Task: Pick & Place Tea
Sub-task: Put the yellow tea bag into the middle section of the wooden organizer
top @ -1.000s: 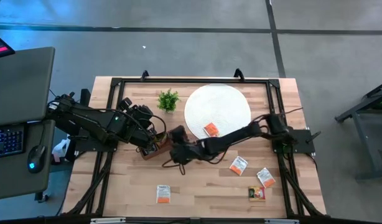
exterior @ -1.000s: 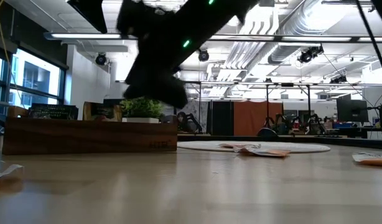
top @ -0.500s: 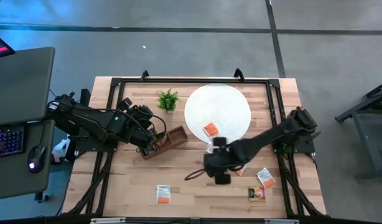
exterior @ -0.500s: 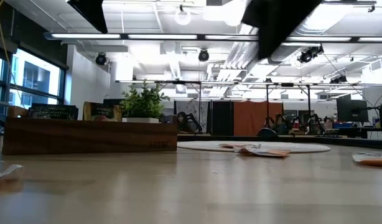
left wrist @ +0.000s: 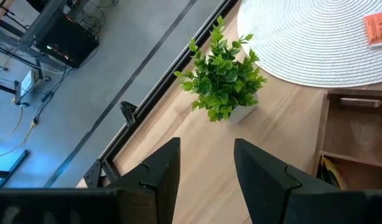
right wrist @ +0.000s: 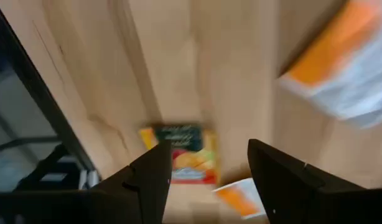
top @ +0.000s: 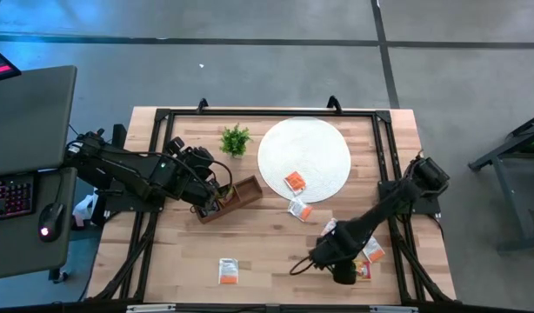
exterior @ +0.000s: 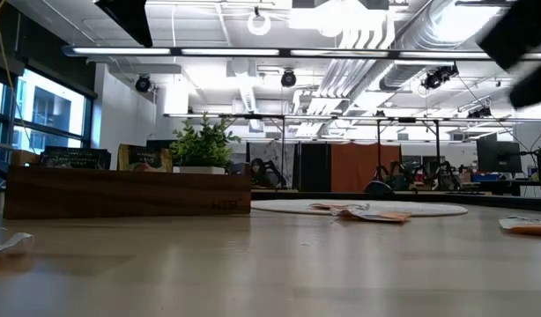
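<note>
Several tea sachets lie flat on the table: an orange-and-white one (top: 228,271) near the front, one (top: 299,209) beside the white disc (top: 306,143), one (top: 295,181) on the disc, one (top: 372,250) at the right. My right gripper (top: 337,265) hovers open, pointing down, at the near right. Its fingers straddle, from above, a dark green-and-yellow sachet (right wrist: 185,158), with an orange-and-white sachet (right wrist: 340,81) beside it. My left gripper (top: 219,196) waits open over the wooden tray (top: 241,193), nothing between its fingers (left wrist: 160,174).
A small green plant (top: 235,139) stands at the far side, left of the disc. A black frame (top: 384,139) runs round the tabletop. In the low view the tray (exterior: 129,194) stands at the left and the disc (exterior: 429,210) lies behind the bare middle.
My right gripper has swung away from the wooden tray toward the table's near right corner, tipping and rolling until it points down over the sachets there.
</note>
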